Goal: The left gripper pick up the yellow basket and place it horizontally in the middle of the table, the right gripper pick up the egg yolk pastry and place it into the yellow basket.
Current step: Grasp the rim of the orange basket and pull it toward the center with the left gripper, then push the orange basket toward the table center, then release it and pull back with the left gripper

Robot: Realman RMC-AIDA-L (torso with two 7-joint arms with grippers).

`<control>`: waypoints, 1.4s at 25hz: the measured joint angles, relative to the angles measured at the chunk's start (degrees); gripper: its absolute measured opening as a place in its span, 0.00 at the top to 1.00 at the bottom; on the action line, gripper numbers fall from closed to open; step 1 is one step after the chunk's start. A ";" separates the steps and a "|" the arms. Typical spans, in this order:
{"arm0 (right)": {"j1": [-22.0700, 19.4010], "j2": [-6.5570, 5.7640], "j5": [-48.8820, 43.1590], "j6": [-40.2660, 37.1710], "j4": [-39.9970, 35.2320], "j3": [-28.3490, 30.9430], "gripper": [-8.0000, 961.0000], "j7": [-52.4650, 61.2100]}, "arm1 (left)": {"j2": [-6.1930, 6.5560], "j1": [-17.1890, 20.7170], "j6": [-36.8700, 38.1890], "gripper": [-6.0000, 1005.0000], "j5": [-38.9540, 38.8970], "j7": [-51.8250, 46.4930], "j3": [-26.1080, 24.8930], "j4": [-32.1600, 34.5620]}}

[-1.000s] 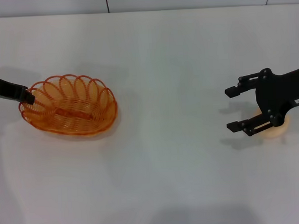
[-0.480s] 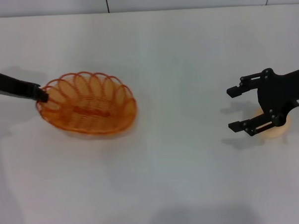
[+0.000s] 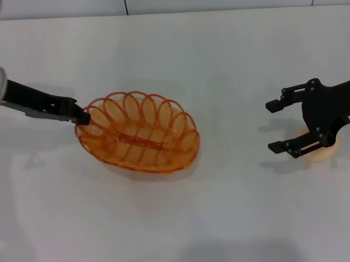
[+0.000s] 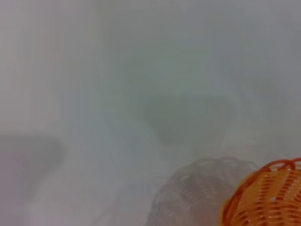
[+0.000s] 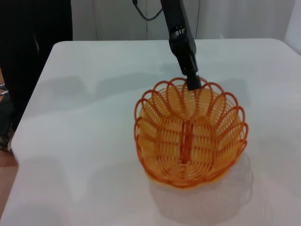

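L gripper (image 3: 81, 116) clamped on yellow basket (image 3: 139, 132) rim, basket's long axis stretching away from it twd R gripper (image 3: 279, 126), open over egg yolk pastry (image 3: 324, 152).

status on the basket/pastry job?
In hand: left gripper grips the yellow basket by its rim, left of the table centre. Left: setting it down, then the pastry; the egg yolk pastry lies under the open right gripper.
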 joint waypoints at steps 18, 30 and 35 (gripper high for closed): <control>-0.09 0.00 0.00 0.31 -0.10 0.01 0.17 -1.93 | -2.77 -0.78 -1.95 0.94 -2.01 -11.27 1.37 -2.37; -0.28 0.09 0.00 0.34 -0.16 0.02 0.17 -1.95 | -2.71 -1.32 -4.60 0.90 -2.56 -12.23 2.48 -4.38; -0.28 0.09 0.00 0.46 -0.15 0.00 0.17 -1.81 | -2.56 -1.14 -4.91 0.87 -3.61 -12.92 2.20 -4.42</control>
